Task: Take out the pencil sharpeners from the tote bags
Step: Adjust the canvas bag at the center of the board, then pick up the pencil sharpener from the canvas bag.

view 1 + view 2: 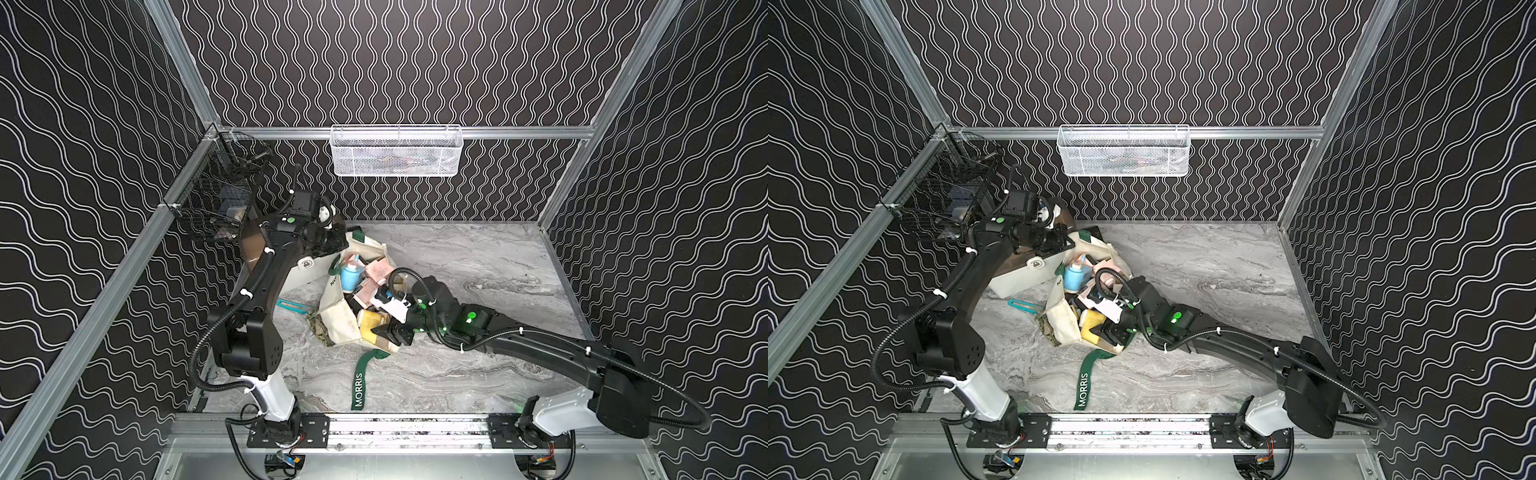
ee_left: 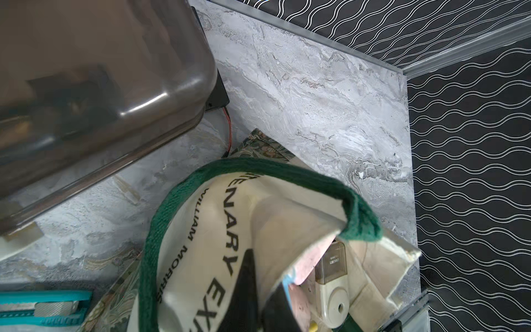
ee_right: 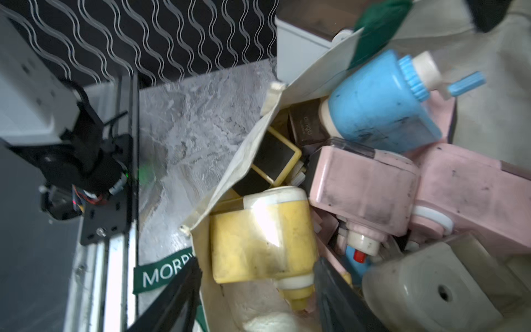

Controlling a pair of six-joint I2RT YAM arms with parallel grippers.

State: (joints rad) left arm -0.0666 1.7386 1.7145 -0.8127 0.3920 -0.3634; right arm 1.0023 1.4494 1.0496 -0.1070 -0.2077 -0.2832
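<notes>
Across the grey marbled table (image 1: 478,257), broad room is lying between the right rail (image 1: 561,270) and the cream canvas tote bag (image 1: 338,320), which is slumping open beside the white box (image 1: 316,276). My left gripper (image 1: 340,243) is pinching the bag's far rim, jaws pressed together. My right gripper (image 3: 258,263) is hanging spread, straddling a smudged boxy yellow sharpener (image 3: 258,238) among the pastel pencil sharpeners (image 3: 367,186) inside.

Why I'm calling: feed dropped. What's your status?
Left gripper shut on tote bag rim. Right gripper open astride yellow sharpener. Bag wall beside one finger.
</notes>
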